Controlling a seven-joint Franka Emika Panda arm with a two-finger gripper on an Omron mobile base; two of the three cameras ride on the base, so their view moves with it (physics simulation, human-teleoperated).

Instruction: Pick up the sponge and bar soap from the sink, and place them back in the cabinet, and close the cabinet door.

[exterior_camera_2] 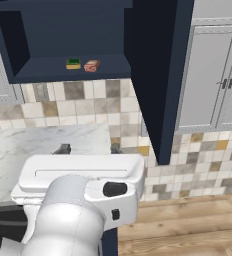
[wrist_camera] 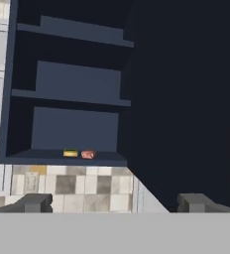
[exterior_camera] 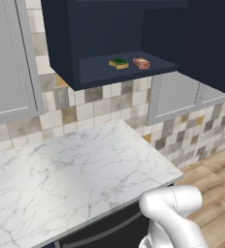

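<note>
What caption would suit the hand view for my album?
Open end effector faces the cabinet, sponge and soap on its bottom shelf, door open.

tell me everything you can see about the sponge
The sponge is a small flat rectangle, green on top with a yellow layer beneath. It lies flat on the bottom shelf of the open navy cabinet, near the front edge, just beside the bar soap with a small gap between them. Nothing grips it.

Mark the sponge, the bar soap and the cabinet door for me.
sponge (exterior_camera: 118, 63): left base view, on its green top face.
bar soap (exterior_camera: 141, 63): left base view, middle of its top.
cabinet door (exterior_camera_2: 155, 75): right base view, on the open navy panel.
</note>
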